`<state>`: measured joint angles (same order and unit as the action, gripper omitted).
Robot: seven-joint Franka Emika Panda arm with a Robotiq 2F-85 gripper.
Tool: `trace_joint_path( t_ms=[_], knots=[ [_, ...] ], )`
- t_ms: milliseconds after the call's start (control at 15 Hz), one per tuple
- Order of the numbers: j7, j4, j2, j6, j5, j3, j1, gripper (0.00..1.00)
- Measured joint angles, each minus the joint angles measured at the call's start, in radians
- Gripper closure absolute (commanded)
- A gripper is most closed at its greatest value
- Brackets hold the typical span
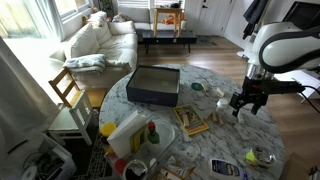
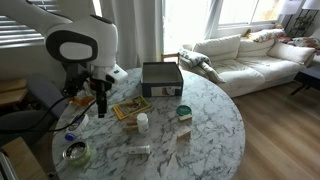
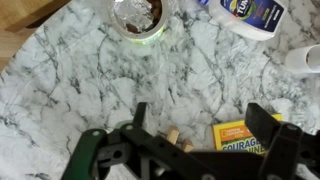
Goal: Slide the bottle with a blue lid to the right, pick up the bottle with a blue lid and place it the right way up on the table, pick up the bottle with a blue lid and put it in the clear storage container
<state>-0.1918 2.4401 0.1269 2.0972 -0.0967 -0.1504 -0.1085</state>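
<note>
Bottle with blue lid lying flat, well apart from wide, empty jaws

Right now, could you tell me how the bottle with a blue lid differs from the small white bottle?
The bottle with a blue lid lies on its side; the small white bottle stands upright. The blue-lidded one is white with a dark blue label; the small one looks plain. Both rest on the marble table.
</note>
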Motion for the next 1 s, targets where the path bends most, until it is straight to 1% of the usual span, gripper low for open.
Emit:
trace_joint_path(
  t_ms=[267,333,733,1000],
  knots=[
    [-0.003,-0.001,0.0,0.0,0.0,0.0,0.0,0.0],
    [0.001,0.001,-0.002,0.006,-0.027,0.0,0.0,0.0],
    [0.012,0.081,-0.045,0.158,-0.415,0.016,0.016,0.0],
    [0.012,0.164,-0.036,0.191,-0.671,0.036,0.024,0.0]
  ],
)
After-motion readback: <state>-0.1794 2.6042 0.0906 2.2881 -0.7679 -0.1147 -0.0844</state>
